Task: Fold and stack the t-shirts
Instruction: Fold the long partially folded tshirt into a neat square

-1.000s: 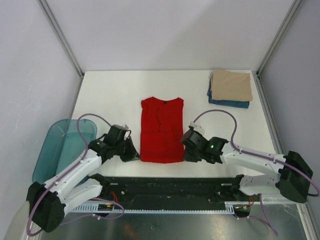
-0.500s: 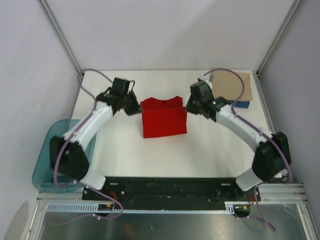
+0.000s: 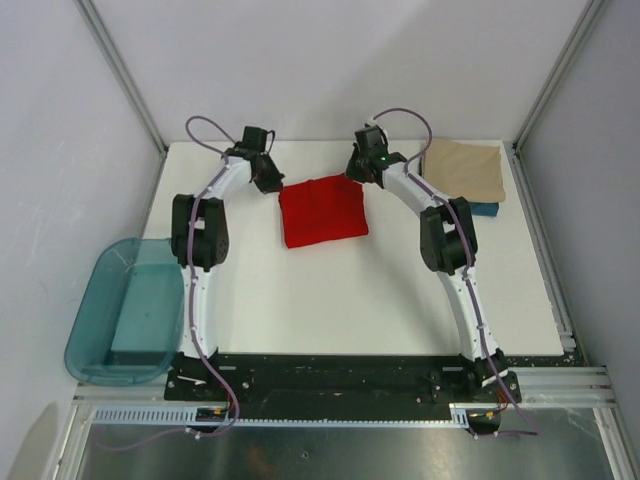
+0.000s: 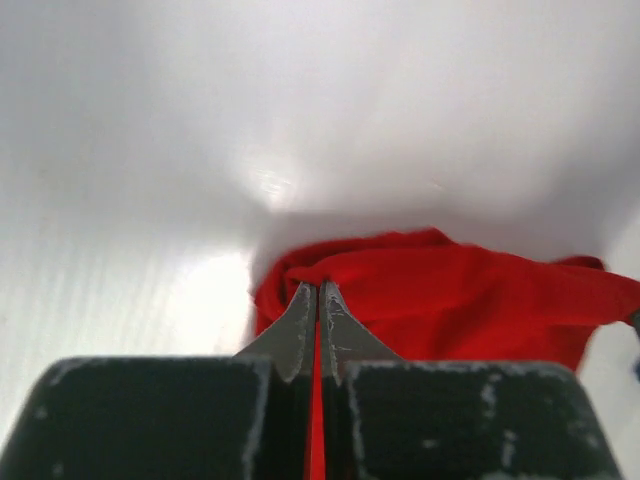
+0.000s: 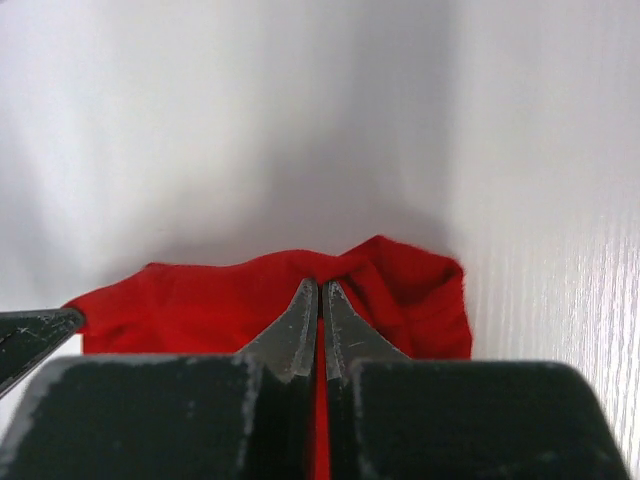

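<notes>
The red t-shirt (image 3: 322, 211) lies folded into a short rectangle at the far middle of the table. My left gripper (image 3: 272, 183) is shut on its far left corner; the left wrist view shows the jaws (image 4: 318, 290) pinching red cloth (image 4: 450, 300). My right gripper (image 3: 358, 172) is shut on its far right corner; the right wrist view shows the jaws (image 5: 320, 288) pinching red cloth (image 5: 200, 305). The tan t-shirt (image 3: 462, 168) lies folded on the dark blue t-shirt (image 3: 484, 209) at the far right.
A translucent teal tub (image 3: 130, 310) sits off the table's left near edge. Both arms stretch far out toward the back wall. Metal frame posts (image 3: 120, 70) stand at the far corners.
Both grippers have carried the shirt's near edge from the front of the table to the far edge, folding the red shirt in half. The arms are now fully stretched out.
</notes>
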{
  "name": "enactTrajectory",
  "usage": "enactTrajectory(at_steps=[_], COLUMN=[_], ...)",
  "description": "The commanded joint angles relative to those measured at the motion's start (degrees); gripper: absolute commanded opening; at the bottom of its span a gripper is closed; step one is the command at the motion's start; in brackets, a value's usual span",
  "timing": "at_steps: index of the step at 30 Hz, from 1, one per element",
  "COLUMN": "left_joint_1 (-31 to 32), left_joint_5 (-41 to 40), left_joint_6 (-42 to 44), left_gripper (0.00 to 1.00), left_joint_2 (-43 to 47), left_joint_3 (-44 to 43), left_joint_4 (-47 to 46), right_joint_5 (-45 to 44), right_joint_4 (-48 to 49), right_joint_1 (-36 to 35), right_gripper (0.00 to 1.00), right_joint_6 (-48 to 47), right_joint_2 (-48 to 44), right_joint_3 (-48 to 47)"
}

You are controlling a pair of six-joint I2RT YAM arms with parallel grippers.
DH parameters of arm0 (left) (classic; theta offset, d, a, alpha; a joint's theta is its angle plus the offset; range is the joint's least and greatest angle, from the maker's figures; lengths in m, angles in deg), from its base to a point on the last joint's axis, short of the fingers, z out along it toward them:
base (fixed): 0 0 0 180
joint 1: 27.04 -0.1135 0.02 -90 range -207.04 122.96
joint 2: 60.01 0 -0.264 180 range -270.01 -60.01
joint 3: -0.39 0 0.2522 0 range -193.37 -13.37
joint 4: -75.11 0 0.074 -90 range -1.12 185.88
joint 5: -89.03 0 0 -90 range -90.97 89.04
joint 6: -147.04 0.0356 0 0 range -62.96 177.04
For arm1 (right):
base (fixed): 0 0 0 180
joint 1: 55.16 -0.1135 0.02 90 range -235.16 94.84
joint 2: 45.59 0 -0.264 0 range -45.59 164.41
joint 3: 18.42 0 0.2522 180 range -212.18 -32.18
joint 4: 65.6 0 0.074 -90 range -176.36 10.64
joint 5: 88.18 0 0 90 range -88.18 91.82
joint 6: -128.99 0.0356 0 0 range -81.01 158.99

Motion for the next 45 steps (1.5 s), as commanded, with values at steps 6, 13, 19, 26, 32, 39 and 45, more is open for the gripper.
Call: enactTrajectory(at_steps=[6,13,19,26,32,39,45], left_joint_1=[-2.5,-2.6,-2.3,-2.2,-2.4,-2.8,-0.9], left_joint_5=[-0.3,2.9,3.8,5.1,9.7,8.5,8.9], left_joint_6=[2.0,2.4,3.0,3.0,4.3,8.2,8.4], left_gripper=[0.0,0.0,0.0,0.0,0.2,0.65,0.46], left_joint_2=[-5.2,-4.5,-2.3,-5.1,-11.0,-3.5,6.6], left_joint_3=[-7.7,-8.6,-8.5,-12.6,-19.3,-14.1,-2.1], left_joint_4=[0.8,0.8,0.5,0.2,-1.0,-2.0,-2.8], right_joint_5=[1.8,0.6,0.2,-3.7,-2.6,-2.2,-0.7], right_joint_4=[-2.1,2.8,4.1,-0.5,-1.7,-9.8,-10.1], right_joint_1=[3.8,4.1,4.1,4.8,7.4,8.3,5.3], right_gripper=[0.0,0.0,0.0,0.0,0.16,0.55,0.54], right_joint_6=[2.0,2.8,4.2,6.1,6.4,3.8,2.0], right_joint_2=[3.9,-2.3,-6.5,-6.9,-1.5,-1.0,-6.9], right_joint_3=[-7.5,0.1,3.0,2.4,-0.3,-8.2,-0.1])
